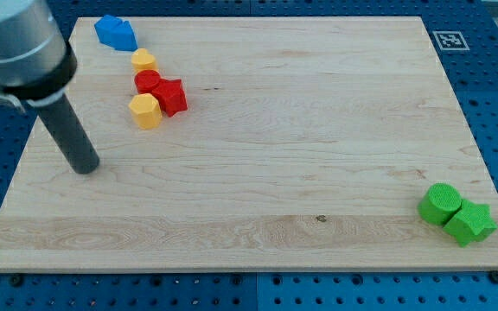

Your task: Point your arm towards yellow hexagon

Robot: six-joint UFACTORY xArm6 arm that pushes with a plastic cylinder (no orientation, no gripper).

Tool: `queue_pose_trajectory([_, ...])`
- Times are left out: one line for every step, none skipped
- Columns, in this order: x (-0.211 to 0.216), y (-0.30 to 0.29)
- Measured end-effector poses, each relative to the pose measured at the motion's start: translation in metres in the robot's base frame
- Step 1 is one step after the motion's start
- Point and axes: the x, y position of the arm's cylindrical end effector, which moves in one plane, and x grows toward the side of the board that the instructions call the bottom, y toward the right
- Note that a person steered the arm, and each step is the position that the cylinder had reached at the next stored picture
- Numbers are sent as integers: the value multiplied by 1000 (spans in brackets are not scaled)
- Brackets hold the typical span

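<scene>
While my tip (85,168) rests on the board, the yellow hexagon (145,111) sits near, up and right.

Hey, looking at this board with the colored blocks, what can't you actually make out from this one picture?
- Red round block: partly covered by the red star block in front; its full shape is hidden.
- Two yellow blocks, and: too small to say for sure which is the hexagon.
- Arm above my tip: cut off by the view's top-left edge.
- Corner tag: too small to read.
</scene>
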Motion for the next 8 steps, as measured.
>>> queue_pose_trajectory([-37, -24])
queue_pose_trajectory([-62, -33])
queue_pose_trajectory([-71, -33])
queue_pose_trajectory([-100, -22])
queue_pose_trajectory([-100, -21])
queue_pose_trajectory([-101, 5])
queue_pose_trajectory([-103, 17])
queue_pose_trajectory([-105, 32])
